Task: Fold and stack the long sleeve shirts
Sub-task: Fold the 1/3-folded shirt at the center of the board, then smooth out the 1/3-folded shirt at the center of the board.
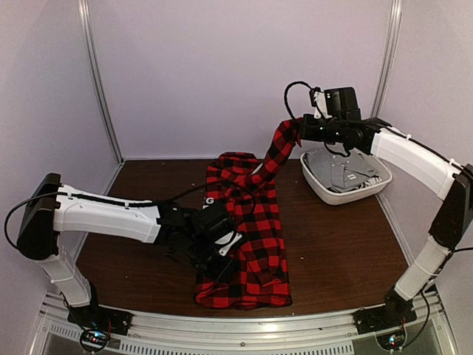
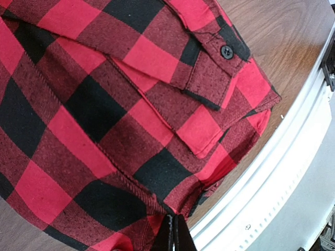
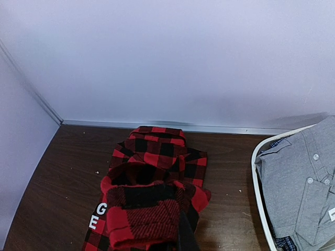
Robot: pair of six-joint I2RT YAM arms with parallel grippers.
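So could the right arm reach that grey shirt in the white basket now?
Probably not yet: the grey shirt lies uncovered in the basket nearby, but the right fingers are shut on the red-checked sleeve and must let go first.

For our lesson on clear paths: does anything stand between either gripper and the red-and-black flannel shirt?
Nothing visible does. The right gripper is shut on a raised sleeve of the flannel shirt; the left gripper is shut on its near hem. The white basket holding a grey shirt sits aside.
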